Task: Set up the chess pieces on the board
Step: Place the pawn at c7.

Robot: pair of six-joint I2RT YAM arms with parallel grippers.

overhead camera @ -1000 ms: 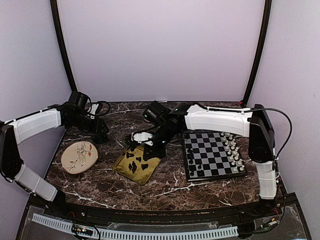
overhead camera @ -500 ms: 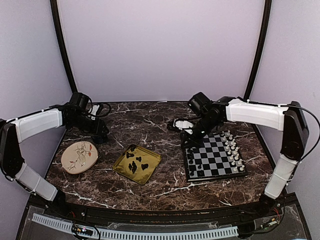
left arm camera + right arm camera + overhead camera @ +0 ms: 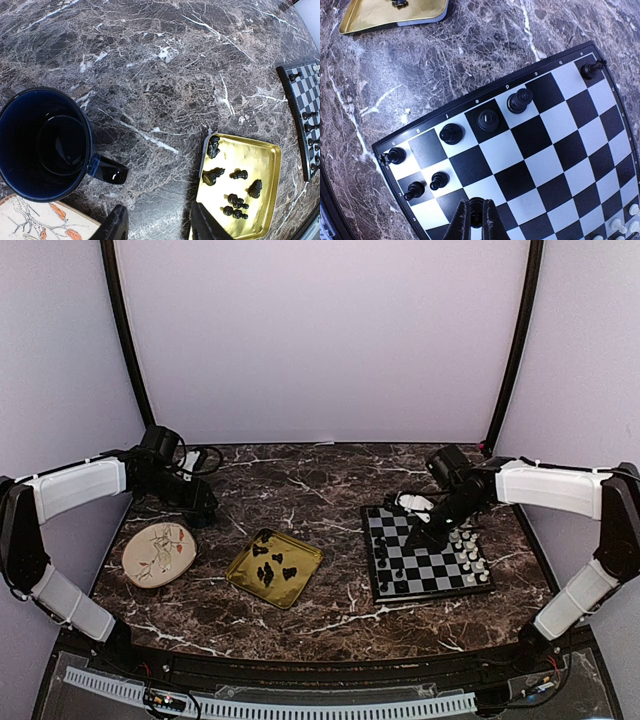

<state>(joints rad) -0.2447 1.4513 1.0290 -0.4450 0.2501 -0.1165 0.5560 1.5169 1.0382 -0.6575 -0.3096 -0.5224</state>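
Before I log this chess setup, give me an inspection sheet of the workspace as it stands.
Surface: dark marble table.
Job's things: board with black pieces on the tray side and white pieces opposite; loose pieces, all black, in the tray.
Clutter: plate; blue mug.
Pincers: left pincer open and empty, above the table beside the mug; right pincer shut on a black piece over the board.
Cables: black cable looped at the left wrist.
Surroundings: plain walls, black corner posts, slotted white rail.
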